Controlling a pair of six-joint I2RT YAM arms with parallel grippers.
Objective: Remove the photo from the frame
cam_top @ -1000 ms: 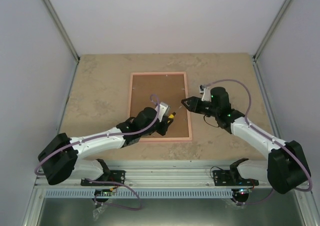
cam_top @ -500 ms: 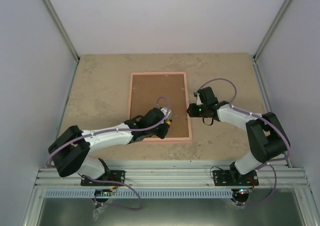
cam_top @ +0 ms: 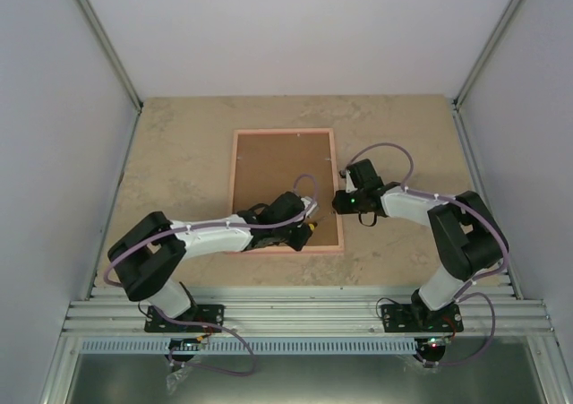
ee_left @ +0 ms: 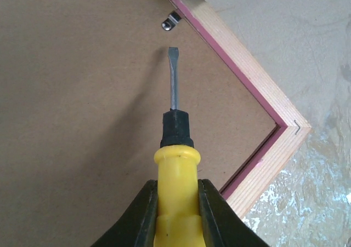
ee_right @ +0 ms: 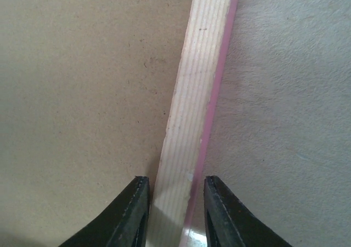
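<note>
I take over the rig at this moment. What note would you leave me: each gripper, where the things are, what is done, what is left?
Left gripper: shut on a screwdriver, blade just short of a metal clip on the backing.
Right gripper: fingers straddle the right rail of the frame; whether they clamp it cannot be told.
Frame lies back up on the table; photo not visible.
Done: tool aimed at clip.
Left: free the backing, lift it, take photo out.

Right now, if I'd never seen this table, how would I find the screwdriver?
Look at the pink frame lying back-up in the middle of the table. By its near right corner, the left gripper holds the screwdriver. It's the only yellow thing there, with a thin flat metal tip.
</note>
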